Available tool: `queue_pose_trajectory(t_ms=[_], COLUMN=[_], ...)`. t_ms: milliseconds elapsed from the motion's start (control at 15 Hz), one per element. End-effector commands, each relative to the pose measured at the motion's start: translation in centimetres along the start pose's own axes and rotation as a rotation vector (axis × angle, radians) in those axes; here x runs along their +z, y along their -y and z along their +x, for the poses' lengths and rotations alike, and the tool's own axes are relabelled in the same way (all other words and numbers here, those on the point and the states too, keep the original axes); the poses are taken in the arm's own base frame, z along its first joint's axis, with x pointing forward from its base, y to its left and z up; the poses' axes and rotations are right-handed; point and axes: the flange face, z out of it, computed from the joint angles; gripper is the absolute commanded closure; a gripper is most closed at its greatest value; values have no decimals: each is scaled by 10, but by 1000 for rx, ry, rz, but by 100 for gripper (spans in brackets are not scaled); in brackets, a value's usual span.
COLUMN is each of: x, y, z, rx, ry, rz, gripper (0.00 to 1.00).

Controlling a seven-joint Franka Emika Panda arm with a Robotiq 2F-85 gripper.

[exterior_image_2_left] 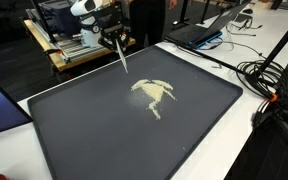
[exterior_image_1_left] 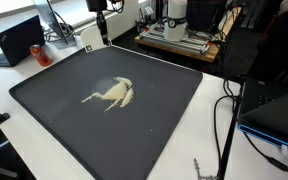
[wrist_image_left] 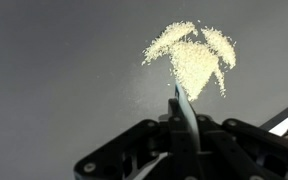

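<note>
A pile of pale grains [exterior_image_1_left: 112, 94] [exterior_image_2_left: 152, 93] [wrist_image_left: 192, 60] lies spread near the middle of a large dark tray [exterior_image_1_left: 54, 110] [exterior_image_2_left: 94, 140]. My gripper [exterior_image_1_left: 102, 28] [exterior_image_2_left: 111, 36] [wrist_image_left: 181, 125] hangs over the tray's far edge, above and apart from the pile. It is shut on a thin flat tool [exterior_image_2_left: 122, 58] [wrist_image_left: 181, 105], which stands edge-on in the wrist view. The tool slants down toward the tray, and its pale bluish tip stops short of the grains. Whether the tip touches the tray surface does not show.
The tray lies on a white table [exterior_image_1_left: 209, 140]. A laptop [exterior_image_1_left: 19, 40] stands beyond one corner and another laptop [exterior_image_2_left: 209, 30] beyond the other. Black cables [exterior_image_1_left: 224, 125] [exterior_image_2_left: 274, 80] run along the table's side. A wooden cart with equipment [exterior_image_1_left: 179, 35] stands behind the arm.
</note>
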Motion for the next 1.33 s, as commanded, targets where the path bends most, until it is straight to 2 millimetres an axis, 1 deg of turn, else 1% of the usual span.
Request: queue_pose_trajectory(t_ms=[0,133,467,667,933,1133,1267], x=[8,12,17,23,33,43,45], y=[4,3,-3,1,11,26,37], z=[32,46,82,99,112,115,115], rx=[11,25,110,103,94,10,-62], ry=[38,50,11,-25,-16,-15,1], rz=[31,48,115,113,98,53,25], gripper=[99,99,99,99,99,99,99])
